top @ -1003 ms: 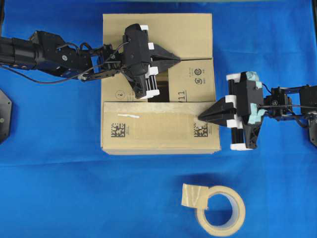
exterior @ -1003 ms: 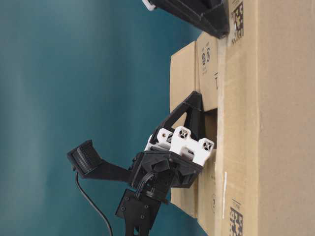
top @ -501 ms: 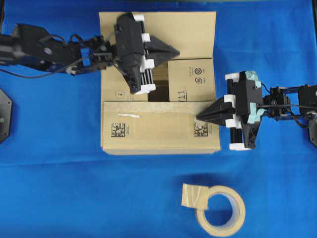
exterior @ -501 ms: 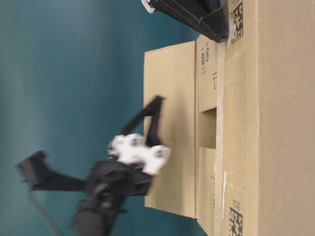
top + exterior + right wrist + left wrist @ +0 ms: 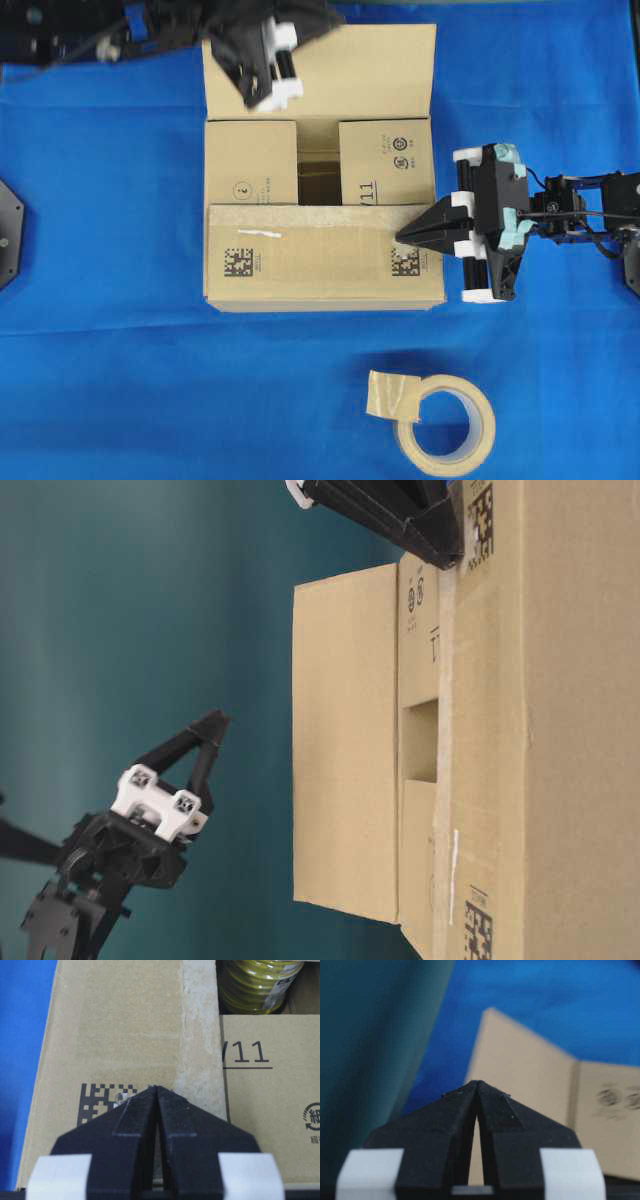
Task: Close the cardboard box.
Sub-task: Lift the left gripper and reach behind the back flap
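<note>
- Brown corrugated cardboard box [image 5: 320, 170] sits on the blue cloth [image 5: 120, 380], centre of the overhead view.
- Near long flap [image 5: 325, 255] is folded flat over the top; it carries two data-matrix codes and a short white strip.
- Both short side flaps are down, with a gap between them showing the box interior; the right one bears printed marks and "11".
- Far long flap [image 5: 340, 70] is not folded down; in the table-level view it stands up from the box top.
- Right gripper [image 5: 405, 236]: jaws clenched to a point, nothing between them, tips resting on the near flap at its right end by the data-matrix code.
- Left gripper [image 5: 208, 725]: jaws pressed together, empty, off the box, hanging apart from the raised far flap, above it.
- Yellow-green roll [image 5: 257, 982] is visible inside the box through the gap in the right wrist view.
- Roll of beige packing tape [image 5: 440, 420] lies on the cloth, in front of the box, well apart.
</note>
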{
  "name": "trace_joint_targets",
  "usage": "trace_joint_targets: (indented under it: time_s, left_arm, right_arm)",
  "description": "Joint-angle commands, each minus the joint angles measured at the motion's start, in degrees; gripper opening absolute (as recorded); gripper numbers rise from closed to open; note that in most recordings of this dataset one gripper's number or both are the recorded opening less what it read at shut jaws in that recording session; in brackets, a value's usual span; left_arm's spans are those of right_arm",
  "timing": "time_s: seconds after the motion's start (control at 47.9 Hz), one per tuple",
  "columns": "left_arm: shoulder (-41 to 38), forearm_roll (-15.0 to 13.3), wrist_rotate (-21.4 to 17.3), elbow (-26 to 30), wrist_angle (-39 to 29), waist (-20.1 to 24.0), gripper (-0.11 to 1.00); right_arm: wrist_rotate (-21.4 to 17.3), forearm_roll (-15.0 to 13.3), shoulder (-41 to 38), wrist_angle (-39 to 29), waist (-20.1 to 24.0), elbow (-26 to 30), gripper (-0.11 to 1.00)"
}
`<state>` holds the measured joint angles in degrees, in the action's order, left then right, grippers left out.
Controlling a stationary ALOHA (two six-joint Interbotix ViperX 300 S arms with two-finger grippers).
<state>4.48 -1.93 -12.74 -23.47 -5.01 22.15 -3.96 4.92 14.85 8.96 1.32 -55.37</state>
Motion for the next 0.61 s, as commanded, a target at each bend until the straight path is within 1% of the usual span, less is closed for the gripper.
trace_joint_targets:
  time_s: [0.0,0.146,0.251,0.418,0.585]
  left_arm:
    - [-0.62,0.09,-0.09,3.6,-3.87,2.46,0.0]
    - [-3.6,0.26,-0.18,6.42,-9.05,6.06,0.0]
    - [-5.71,0.18,-0.18,8.0,-13.1,7.21,0.0]
    - [-7.38,0.18,-0.18,10.11,-19.16,7.29,0.0]
    - [-7.82,0.26,-0.09,10.72,-20.74,7.21,0.0]
  right_arm:
    - [0.09,0.18,0.18,0.7,0.09,0.79,0.0]
    - [0.09,0.18,0.18,0.97,0.09,0.7,0.0]
    - [0.09,0.09,0.18,1.05,0.09,0.7,0.0]
    - [0.18,0.09,0.18,1.14,0.09,0.79,0.0]
    - [0.18,0.0,0.18,1.49,0.09,0.7,0.0]
